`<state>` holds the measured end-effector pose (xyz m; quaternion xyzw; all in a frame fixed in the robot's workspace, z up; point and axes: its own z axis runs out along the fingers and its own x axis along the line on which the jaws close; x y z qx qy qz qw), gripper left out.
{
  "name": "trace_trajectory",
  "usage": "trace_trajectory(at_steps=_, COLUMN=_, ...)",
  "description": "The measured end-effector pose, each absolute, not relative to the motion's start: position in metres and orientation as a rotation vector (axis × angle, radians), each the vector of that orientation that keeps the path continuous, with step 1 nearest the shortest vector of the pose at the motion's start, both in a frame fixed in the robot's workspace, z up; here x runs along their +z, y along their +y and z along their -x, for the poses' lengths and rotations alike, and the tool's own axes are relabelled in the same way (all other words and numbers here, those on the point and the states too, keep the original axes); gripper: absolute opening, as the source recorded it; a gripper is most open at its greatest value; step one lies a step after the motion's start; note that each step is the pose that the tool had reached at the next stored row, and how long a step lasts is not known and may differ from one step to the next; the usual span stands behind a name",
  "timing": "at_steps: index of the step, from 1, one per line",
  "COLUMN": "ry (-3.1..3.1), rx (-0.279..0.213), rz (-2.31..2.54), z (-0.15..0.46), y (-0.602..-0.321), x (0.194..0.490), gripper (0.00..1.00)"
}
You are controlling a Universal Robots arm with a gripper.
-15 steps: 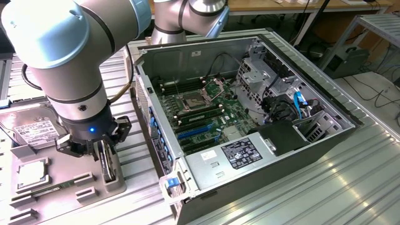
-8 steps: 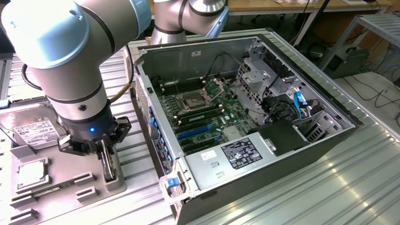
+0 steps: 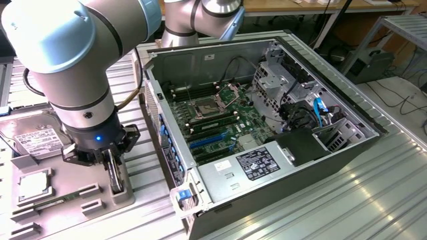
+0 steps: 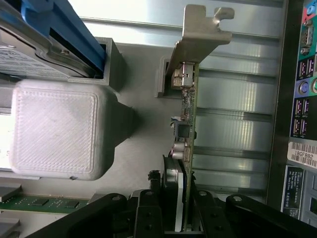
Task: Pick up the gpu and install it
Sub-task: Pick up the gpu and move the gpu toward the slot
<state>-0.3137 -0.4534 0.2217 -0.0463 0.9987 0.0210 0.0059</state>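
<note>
The gripper stands low over the grey parts tray, at the exterior view's left of the open computer case. The gpu stands on edge in a slot of that tray, a slim slab directly under the wrist. In the wrist view the gpu runs straight out from between the fingers, its long axis in line with the gap between them and its silvery bracket at the far end. The jaws straddle the near end of the card, one finger on each flat face, and look pressed against it, pinching it (any sliver of daylight on either side would be hard to make out). The card's lower edge sits in the tray, so it reads as gripped but not raised. The hard drive lies flat just beyond the arm. The motherboard lies well apart, at the exterior view's right, inside the case.
</note>
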Motion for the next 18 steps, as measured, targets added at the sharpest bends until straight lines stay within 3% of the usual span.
trace_trajectory(at_steps=18, ry=3.127, rx=0.065, rz=0.064, z=0.3138, y=-0.4534, x=0.2217, gripper=0.29)
